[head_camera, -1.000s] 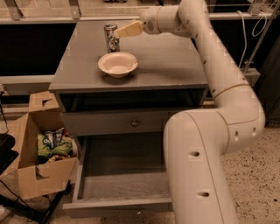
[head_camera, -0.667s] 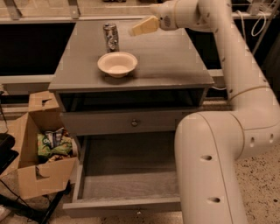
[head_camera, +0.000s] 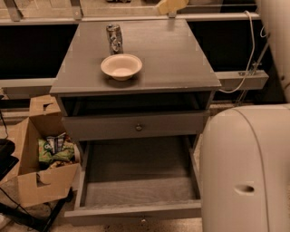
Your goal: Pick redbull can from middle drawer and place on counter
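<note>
No text is legible, even on the redbull can (head_camera: 114, 38).

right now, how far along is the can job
Done: the can stands upright on the counter, just behind the bowl, and the open drawer shows only bare floor. In hand: nothing; the gripper is at the top edge of the view, over the counter's far side, well clear of the can. Left: nothing of the task that shows.

Redbull can (head_camera: 114, 39) upright on counter (head_camera: 174, 59); middle drawer (head_camera: 136, 190) open; pincer (head_camera: 171, 5) above.
</note>
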Robot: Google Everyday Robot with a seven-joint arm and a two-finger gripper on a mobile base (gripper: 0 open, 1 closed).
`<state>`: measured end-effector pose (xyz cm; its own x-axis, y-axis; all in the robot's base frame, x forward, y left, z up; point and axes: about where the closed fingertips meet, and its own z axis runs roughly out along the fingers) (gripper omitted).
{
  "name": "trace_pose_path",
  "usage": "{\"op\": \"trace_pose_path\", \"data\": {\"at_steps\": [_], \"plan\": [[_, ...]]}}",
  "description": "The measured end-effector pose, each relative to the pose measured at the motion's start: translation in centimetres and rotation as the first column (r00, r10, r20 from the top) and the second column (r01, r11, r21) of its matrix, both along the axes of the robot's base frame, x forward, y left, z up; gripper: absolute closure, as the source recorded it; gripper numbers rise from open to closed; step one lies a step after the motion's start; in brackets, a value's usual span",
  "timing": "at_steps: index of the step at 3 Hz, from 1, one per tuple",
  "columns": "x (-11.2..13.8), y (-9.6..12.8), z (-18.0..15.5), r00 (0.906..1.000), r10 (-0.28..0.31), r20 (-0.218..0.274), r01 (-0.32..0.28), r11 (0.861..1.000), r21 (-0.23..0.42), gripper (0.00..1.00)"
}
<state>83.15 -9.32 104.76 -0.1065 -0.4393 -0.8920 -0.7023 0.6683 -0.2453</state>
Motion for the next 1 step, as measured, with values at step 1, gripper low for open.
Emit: {"op": "trace_pose_path", "data": {"at_steps": [1], "plan": [[-2.00,-0.28,4.70,0.9877,-0.155,0.015,0.156,0.983,-0.096,0.00]]}}
